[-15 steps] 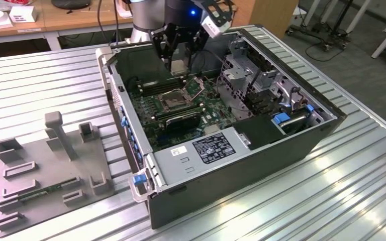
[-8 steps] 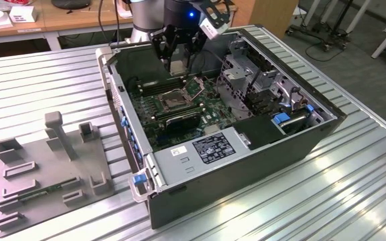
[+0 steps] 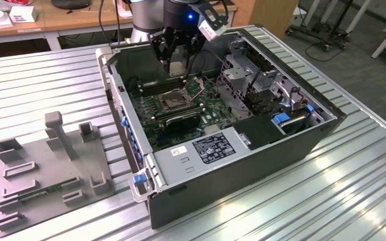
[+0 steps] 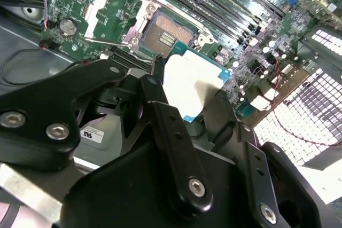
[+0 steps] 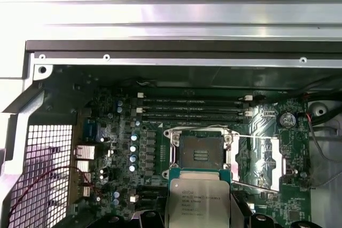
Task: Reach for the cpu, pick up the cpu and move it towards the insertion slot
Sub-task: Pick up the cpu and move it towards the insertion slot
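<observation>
The chip (image 4: 192,81) is held clamped between the black fingers (image 4: 160,116) of the gripper (image 4: 187,97), silvery top showing in both wrist views. It is carried above the green board (image 5: 117,132) inside the open computer case (image 3: 260,150), just beside the socket (image 5: 200,150) and not yet over it. The socket's dark centre is seen bare, with its metal frame swung open. In the exterior view, the case is seen lying on the slatted metal bench (image 3: 45,80), with a grey tray (image 3: 45,175) near the bench's edge at the exterior view's left.
</observation>
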